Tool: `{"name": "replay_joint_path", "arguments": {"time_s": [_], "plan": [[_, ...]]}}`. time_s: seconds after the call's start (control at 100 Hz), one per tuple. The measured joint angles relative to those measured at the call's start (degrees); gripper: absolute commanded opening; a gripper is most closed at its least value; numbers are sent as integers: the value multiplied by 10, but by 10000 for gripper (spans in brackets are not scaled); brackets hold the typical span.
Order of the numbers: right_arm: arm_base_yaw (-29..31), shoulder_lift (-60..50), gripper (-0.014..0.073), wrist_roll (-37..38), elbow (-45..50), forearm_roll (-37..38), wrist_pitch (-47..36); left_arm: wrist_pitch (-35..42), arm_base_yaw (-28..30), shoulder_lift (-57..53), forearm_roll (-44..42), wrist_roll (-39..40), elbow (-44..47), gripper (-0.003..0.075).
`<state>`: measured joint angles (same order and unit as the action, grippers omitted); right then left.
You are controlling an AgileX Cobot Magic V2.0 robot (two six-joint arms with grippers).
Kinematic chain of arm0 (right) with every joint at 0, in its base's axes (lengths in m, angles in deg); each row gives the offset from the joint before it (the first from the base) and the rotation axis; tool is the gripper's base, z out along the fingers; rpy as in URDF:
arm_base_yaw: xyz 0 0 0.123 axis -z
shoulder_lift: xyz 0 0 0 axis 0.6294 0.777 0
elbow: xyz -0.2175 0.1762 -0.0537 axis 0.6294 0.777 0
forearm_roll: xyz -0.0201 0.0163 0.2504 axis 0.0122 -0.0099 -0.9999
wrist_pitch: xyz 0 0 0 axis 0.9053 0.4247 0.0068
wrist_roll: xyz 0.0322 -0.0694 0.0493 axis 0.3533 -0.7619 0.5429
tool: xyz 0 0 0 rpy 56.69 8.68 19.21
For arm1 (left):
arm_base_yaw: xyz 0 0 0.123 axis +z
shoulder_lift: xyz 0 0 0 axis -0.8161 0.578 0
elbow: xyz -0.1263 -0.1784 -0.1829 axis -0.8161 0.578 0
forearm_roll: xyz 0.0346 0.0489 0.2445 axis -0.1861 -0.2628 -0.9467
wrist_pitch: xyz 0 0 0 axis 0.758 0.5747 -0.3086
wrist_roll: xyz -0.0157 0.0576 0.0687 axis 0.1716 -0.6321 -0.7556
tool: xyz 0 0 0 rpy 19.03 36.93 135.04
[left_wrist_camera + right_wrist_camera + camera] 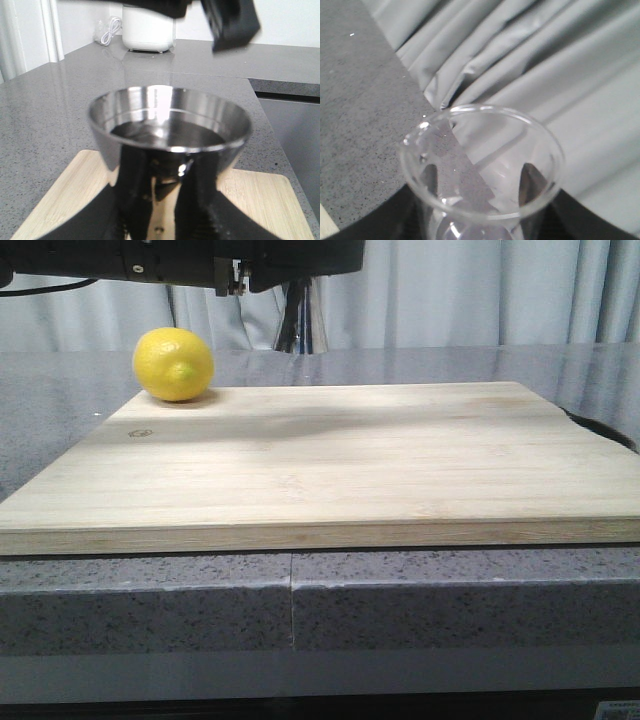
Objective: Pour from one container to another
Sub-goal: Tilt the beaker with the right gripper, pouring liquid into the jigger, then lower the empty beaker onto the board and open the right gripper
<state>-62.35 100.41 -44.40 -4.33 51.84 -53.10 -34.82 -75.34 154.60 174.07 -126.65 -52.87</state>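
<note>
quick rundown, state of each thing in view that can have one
jigger: held upright in the left gripper, dark liquid visible in its upper cup
beaker: gripped by the right gripper, tilted; contents cannot be told
lemon: whole, resting on the far left corner of the cutting board
cutting board: flat on the counter, only the lemon on it

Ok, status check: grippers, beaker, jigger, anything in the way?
Left gripper shut on jigger, liquid inside. Right gripper shut on beaker. Lemon on board, not obstructing.
</note>
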Motion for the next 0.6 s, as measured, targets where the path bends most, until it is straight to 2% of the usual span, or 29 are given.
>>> {"name": "replay_joint_path", "arguments": {"time_s": [0.14, 0.26, 0.43, 0.6], "plan": [[59, -36, 294, 113, 51, -5, -29, 0, 0, 0, 0, 0, 0, 205], [114, -58, 294, 172, 113, -9, -87, 0, 0, 0, 0, 0, 0, 205], [178, -73, 294, 195, 193, -17, -173, 0, 0, 0, 0, 0, 0, 205], [214, -70, 294, 198, 255, -17, -255, 0, 0, 0, 0, 0, 0, 205]]}}
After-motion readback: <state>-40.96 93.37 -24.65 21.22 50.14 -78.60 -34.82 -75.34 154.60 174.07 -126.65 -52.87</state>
